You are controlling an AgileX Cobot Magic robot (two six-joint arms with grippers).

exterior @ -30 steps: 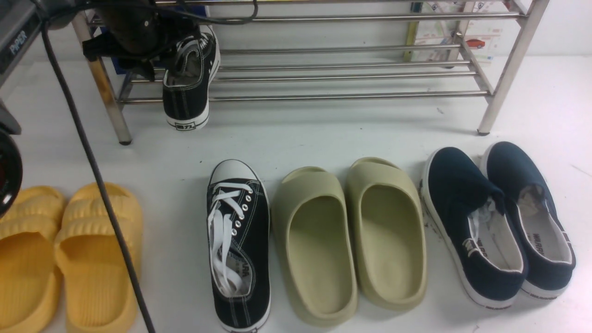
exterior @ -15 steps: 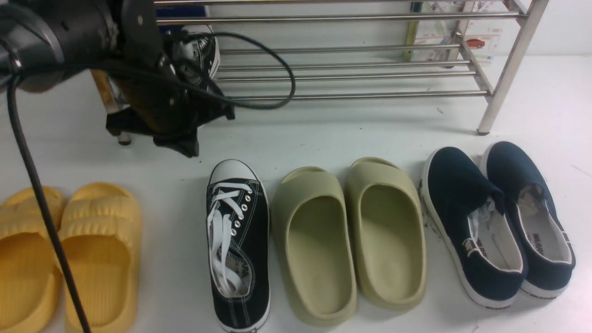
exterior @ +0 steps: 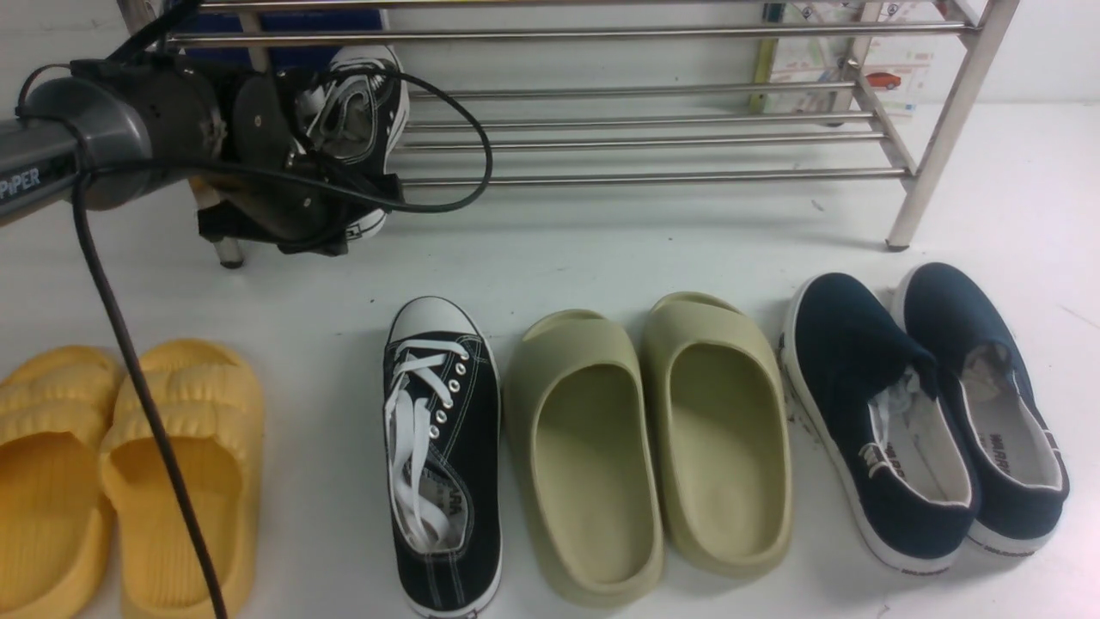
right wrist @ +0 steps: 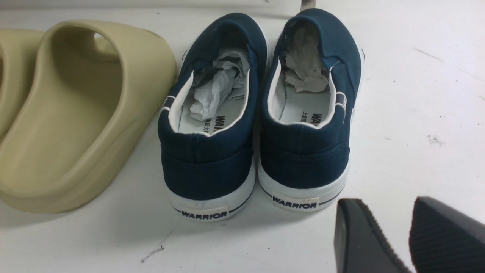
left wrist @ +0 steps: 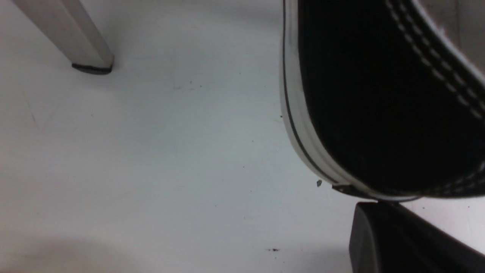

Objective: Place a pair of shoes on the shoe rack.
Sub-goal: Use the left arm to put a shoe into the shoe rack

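Observation:
One black lace-up sneaker (exterior: 368, 107) of the pair of shoes lies on the left end of the shoe rack (exterior: 653, 137), its toe to the back and its heel over the front bar. My left gripper (exterior: 331, 241) is shut and empty, low beside that heel. The left wrist view shows the heel (left wrist: 379, 113) just beyond my closed fingers (left wrist: 398, 239) and a rack leg (left wrist: 81, 45). The other sneaker (exterior: 443, 456) lies on the floor, toe to the rack. My right gripper (right wrist: 386, 201) hangs open over bare floor with nothing in it.
On the floor, left to right: yellow slides (exterior: 129, 473), olive-green slides (exterior: 653, 438), navy slip-ons (exterior: 928, 413). The navy heels (right wrist: 257, 167) lie just ahead of my right gripper. A black cable (exterior: 137, 378) trails from the left arm across the yellow slides.
My left gripper was open above the sneaker on the rack. It has shut, swung down in front of the rack and now sits by the heel. The sneaker stays on the rack.

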